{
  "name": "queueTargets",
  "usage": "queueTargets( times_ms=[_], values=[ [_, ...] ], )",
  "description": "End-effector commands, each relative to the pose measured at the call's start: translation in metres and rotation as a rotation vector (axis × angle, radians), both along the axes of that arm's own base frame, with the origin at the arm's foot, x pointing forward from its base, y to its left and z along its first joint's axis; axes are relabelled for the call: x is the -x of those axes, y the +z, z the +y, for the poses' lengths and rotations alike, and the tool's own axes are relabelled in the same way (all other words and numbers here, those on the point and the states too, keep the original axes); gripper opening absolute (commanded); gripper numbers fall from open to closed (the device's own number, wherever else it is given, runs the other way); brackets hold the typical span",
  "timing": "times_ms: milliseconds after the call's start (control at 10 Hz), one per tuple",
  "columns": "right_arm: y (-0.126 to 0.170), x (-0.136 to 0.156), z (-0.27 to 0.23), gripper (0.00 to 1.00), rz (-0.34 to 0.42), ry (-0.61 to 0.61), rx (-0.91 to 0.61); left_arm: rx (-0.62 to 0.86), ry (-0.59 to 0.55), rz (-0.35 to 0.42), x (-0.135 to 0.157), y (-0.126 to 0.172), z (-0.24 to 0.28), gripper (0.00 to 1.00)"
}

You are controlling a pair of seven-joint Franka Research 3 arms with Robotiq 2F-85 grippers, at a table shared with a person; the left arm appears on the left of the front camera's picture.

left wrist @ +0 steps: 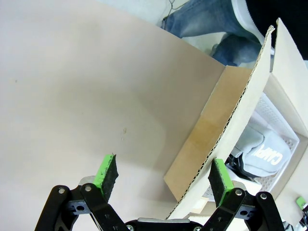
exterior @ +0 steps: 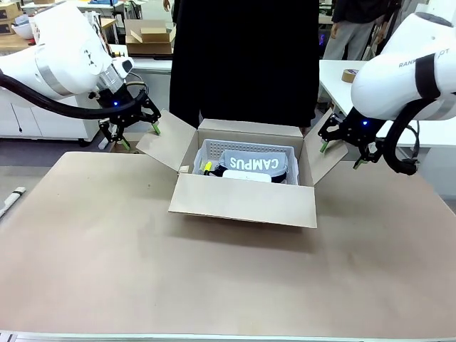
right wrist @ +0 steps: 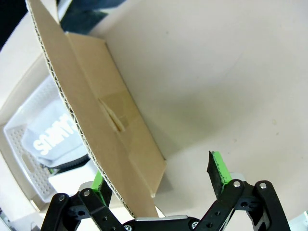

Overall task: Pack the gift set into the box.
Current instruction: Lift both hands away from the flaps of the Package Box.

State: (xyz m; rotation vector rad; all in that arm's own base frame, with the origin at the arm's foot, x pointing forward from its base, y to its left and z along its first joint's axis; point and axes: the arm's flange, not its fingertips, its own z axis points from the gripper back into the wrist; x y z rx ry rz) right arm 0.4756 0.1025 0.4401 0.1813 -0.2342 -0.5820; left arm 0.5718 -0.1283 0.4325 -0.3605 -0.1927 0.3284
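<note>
The box (exterior: 242,203) stands at the table's far middle with its four flaps spread open. Inside it sits a white perforated basket (exterior: 206,152) holding the gift set (exterior: 253,164), a light grey cloth item with white letters "CAMPUS". My left gripper (exterior: 140,135) is open at the left flap. In the left wrist view this gripper (left wrist: 163,177) has the flap's (left wrist: 216,125) corrugated edge between its fingers, and the gift set (left wrist: 262,151) lies beyond. My right gripper (exterior: 341,155) is open at the right flap. The right wrist view shows it (right wrist: 159,178) astride that flap (right wrist: 96,96), with the gift set (right wrist: 53,137) inside.
A person in black (exterior: 246,57) stands right behind the box. The table (exterior: 214,285) is covered in brown paper, bare in front. A tape roll (exterior: 350,75) lies on a white table at the back right. A smaller cardboard box (exterior: 149,35) sits far back left.
</note>
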Motion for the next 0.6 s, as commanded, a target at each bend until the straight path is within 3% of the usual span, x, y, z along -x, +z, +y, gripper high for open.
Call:
queueTargets(
  times_ms=[0,200,300,400,500],
  values=[
    [0.000,0.000,0.000,1.00,0.000,0.000,0.000,-0.015,0.014,0.003,0.000,0.001,0.000,1.00],
    [0.000,0.000,0.000,1.00,0.000,0.000,0.000,0.000,0.000,0.000,0.000,0.000,0.000,1.00],
    [0.016,0.019,-0.008,1.00,-0.045,0.025,-0.038,0.058,-0.041,0.037,0.006,0.022,0.004,1.00],
    [0.037,0.054,-0.019,1.00,-0.158,0.057,-0.052,0.180,-0.121,0.092,0.025,0.056,0.013,1.00],
    [0.057,0.105,-0.028,1.00,-0.310,0.124,-0.065,0.238,-0.166,0.067,0.058,0.093,0.030,1.00]
  ],
)
